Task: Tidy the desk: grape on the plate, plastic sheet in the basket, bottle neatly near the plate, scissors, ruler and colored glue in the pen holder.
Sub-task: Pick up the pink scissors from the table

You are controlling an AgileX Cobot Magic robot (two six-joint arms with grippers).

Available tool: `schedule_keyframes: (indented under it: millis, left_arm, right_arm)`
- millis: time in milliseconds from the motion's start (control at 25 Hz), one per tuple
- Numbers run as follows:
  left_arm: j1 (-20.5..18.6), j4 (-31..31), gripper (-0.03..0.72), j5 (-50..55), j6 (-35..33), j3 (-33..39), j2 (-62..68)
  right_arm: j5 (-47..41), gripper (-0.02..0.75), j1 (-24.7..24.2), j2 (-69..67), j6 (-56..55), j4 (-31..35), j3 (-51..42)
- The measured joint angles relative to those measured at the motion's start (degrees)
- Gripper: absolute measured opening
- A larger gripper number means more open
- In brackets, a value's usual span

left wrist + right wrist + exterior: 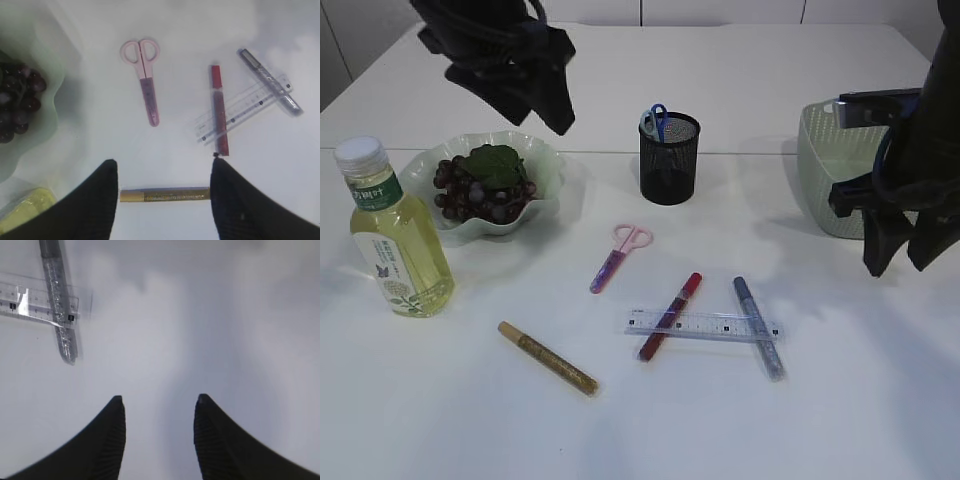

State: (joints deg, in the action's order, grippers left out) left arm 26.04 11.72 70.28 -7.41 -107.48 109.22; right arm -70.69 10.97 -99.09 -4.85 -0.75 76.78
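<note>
Now the pen-holder step: left hand (165, 175), empty and spread wide, hangs above the gold glue pen (165, 194), just beside the bottle (395, 238); next, descend and pinch it.

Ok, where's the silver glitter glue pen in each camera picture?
Exterior view: silver glue pen lies right of centre, crossing the ruler's right end.
Left wrist view: upper right, crossing the ruler.
Right wrist view: upper left, over the ruler.
Shared landmark: the ruler.
</note>
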Motion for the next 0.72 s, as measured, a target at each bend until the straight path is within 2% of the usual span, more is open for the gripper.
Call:
schedule_keyframes:
  millis: [200,720]
  left_arm:
    - [0.91,-1.61,0.426,0.47,3.02,-5.99,9.35]
    - [2.25,-1.94,0.415,0.47,5.41,-14.69,27.37]
  right_arm:
    - [0.32,0.364,0.0,0.09,0.0,0.0,-0.04]
    - [0.56,0.364,0.0,0.34,0.0,0.0,-0.04]
